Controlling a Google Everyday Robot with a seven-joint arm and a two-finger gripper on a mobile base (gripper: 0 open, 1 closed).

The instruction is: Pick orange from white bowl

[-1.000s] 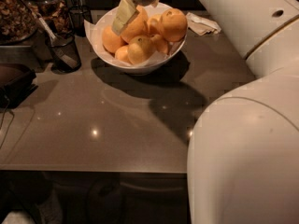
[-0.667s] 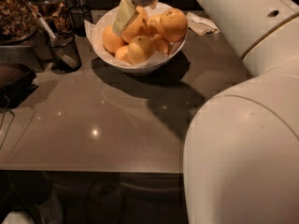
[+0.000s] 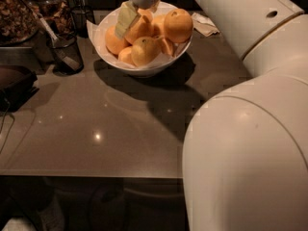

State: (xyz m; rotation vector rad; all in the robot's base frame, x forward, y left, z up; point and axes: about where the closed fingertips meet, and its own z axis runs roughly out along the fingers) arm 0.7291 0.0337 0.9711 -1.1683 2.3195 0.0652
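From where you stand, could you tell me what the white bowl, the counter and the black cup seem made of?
The white bowl: likely glazed ceramic, glossy rim. The counter: polished stone or laminate, judging by light glints. The black cup: apparently wire mesh, see-through wall. The gripper hangs over the bowl's fruit, at the orange.

Counts: 1 white bowl (image 3: 144, 69), far centre. Fruit in it: about 8, some partly hidden. That's 1 tall orange (image 3: 141, 30), 1 round orange (image 3: 178, 25) on the right, 1 yellowish fruit (image 3: 144, 51) on the near side, rest partly hidden. 1 gripper (image 3: 136, 14), over the bowl's far-left part. 1 black mesh cup (image 3: 65, 53) left of the bowl, 1 darker cup (image 3: 82, 17) beyond it. 1 napkin (image 3: 204, 25), far right.
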